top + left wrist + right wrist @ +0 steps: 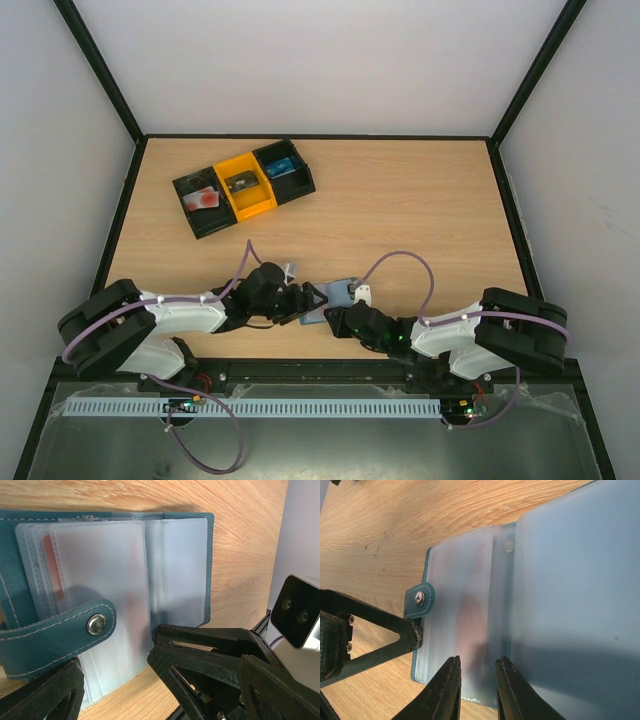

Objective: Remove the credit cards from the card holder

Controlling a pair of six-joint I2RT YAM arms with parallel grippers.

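The blue-grey card holder (343, 292) lies open on the table between my two grippers, its frosted plastic sleeves fanned out (100, 580). A red card (52, 565) shows through the sleeves, and as a reddish blur in the right wrist view (470, 620). The snap strap (60, 630) lies across the sleeves. My left gripper (135, 690) is open wide at the holder's near edge; one of its fingers (412, 635) touches the edge under the strap. My right gripper (479, 690) is open a little, its fingers (447, 690) just above the sleeves (465, 605), holding nothing.
A black-and-orange three-compartment tray (262, 205) stands at the back left, with a red-and-white flat item (203, 199), a dark one (240, 182) and a blue one (282, 166) in it. The right wrist camera (300, 610) is close to my left gripper.
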